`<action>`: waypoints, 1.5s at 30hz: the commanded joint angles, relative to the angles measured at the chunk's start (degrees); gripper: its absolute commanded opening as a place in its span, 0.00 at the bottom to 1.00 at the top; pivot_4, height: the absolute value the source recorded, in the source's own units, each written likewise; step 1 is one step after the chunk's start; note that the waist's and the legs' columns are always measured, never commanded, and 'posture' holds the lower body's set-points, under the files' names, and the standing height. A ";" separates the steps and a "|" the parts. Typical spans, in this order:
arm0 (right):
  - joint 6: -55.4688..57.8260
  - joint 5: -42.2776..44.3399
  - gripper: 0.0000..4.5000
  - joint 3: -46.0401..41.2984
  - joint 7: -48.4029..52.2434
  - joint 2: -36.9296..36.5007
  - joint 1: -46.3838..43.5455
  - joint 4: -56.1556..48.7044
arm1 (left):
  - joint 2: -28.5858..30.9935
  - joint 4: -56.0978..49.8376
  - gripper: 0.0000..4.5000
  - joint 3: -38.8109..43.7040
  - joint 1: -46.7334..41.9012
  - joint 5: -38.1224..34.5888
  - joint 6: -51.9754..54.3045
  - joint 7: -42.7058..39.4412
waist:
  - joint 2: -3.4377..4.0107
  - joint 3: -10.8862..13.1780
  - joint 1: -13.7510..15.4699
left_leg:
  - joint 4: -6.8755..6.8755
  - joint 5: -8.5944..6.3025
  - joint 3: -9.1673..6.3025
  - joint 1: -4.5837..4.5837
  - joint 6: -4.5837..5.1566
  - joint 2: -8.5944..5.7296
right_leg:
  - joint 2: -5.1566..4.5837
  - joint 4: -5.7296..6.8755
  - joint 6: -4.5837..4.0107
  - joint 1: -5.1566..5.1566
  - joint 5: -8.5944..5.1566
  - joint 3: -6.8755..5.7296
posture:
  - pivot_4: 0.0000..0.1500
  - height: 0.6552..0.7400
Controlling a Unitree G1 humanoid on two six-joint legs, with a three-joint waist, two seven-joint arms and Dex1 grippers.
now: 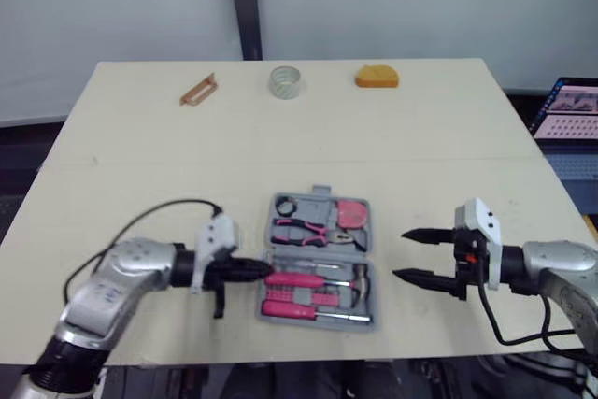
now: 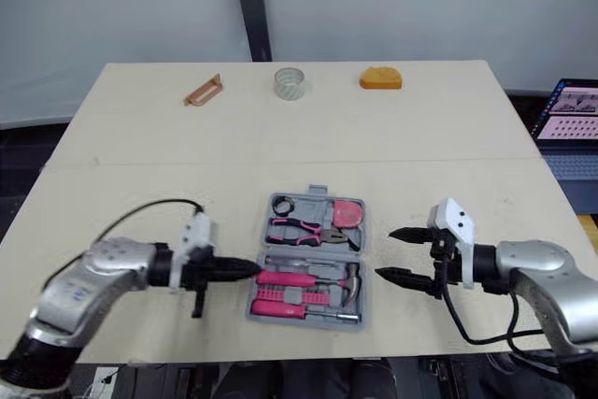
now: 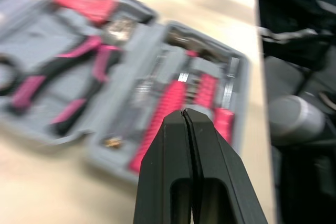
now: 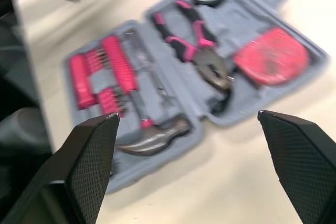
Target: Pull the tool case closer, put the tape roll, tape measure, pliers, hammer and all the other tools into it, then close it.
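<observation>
The tool case [image 1: 320, 192] lies open and flat near the front edge of the table [image 1: 140, 165], its hinge running side to side. The case's near half holds the hammer [image 1: 359, 277] and pink-handled screwdrivers [image 1: 297, 302]. At the case's left rim, level with that half, the left gripper [image 1: 262, 271] has its fingers pressed together, tips in the air well above the rim. Off the case's right side, a little apart from it, the right gripper [image 1: 400, 255] hangs with fingers spread wide and nothing between them. The case's far half holds the pliers [image 1: 304, 229], the pink tape measure [image 1: 351, 214] and a black tape roll [image 1: 285, 205]. Well beyond the case lie a brown bracket-shaped piece [image 1: 198, 90], a pale roll [image 1: 286, 81] and an orange block [image 1: 377, 76]. With the trays looking full, closing seems the step in hand. One half should be raised by its outer rim and swung over the hinge slowly while the other gripper pins the resting half, so the tools keep their seats.
</observation>
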 commanded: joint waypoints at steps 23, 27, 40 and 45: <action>-4.82 -15.61 0.01 13.23 -9.16 9.64 -1.75 4.62 | -15.17 21.31 0.00 -9.25 -2.86 12.76 -14.91 8.46 | 0.03 0.01 -0.10 | -0.09 0.00 0.19 0.06 0.00 0.00 | -0.01 -0.01 0.00 -0.05 0.00 0.02 | 1.00 1.00; -4.28 -16.57 0.01 14.49 -10.14 12.31 -4.51 5.99 | -15.71 21.18 0.00 -10.12 -2.69 13.51 -14.92 8.69 | 0.04 0.00 -0.18 | -0.09 0.00 0.18 0.07 0.00 0.00 | -0.01 0.00 0.00 -0.05 0.00 0.02 | 1.00 1.00; -2.01 -15.98 0.01 16.10 -7.11 12.00 -3.43 3.38 | -14.22 16.39 0.00 -9.88 1.78 13.34 -12.81 8.40 | 0.05 0.00 -0.21 | -0.13 0.00 0.17 0.08 0.00 0.00 | -0.01 -0.02 0.00 -0.05 0.00 0.01 | 1.00 1.00; -0.62 -15.65 0.01 16.16 -6.57 11.66 -2.14 1.48 | -13.04 14.94 0.00 -9.72 4.12 13.38 -12.42 8.17 | 0.06 -0.01 -0.24 | -0.16 0.00 0.18 0.10 0.00 0.01 | -0.01 -0.02 0.00 -0.05 0.00 0.02 | 1.00 1.00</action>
